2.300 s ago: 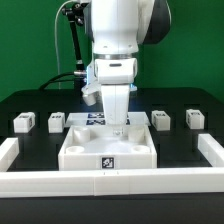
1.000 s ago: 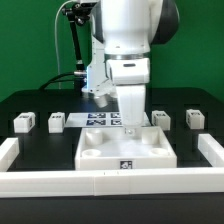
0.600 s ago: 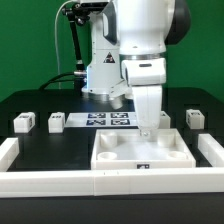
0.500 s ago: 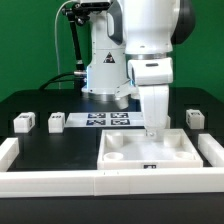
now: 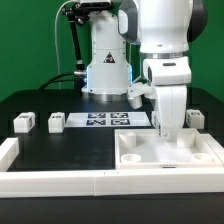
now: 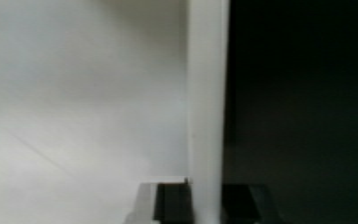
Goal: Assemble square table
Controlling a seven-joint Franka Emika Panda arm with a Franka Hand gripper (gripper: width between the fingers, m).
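The square table's white slab [image 5: 150, 152] lies on the black table, pushed into the front corner on the exterior view's right, against the border rails. My gripper [image 5: 168, 129] stands straight down over the slab's far rim and is shut on it. In the wrist view the rim [image 6: 208, 100] runs as a bright strip between my two dark fingertips [image 6: 172, 205], with the gripper [image 6: 208, 206] closed around it. Small white tagged legs stand in a row behind: two on the left [image 5: 24, 122] [image 5: 56, 122] and one on the right [image 5: 194, 117]. A fourth is mostly hidden behind my fingers.
The marker board [image 5: 105, 120] lies at the table's middle back. White border rails run along the front [image 5: 60, 181], the left [image 5: 8, 150] and the right [image 5: 214, 146]. The robot base [image 5: 105, 65] stands behind the marker board.
My gripper has dragged the slab by its rim from the table's middle toward the exterior view's right, into the corner by the rails. The legs have not moved.
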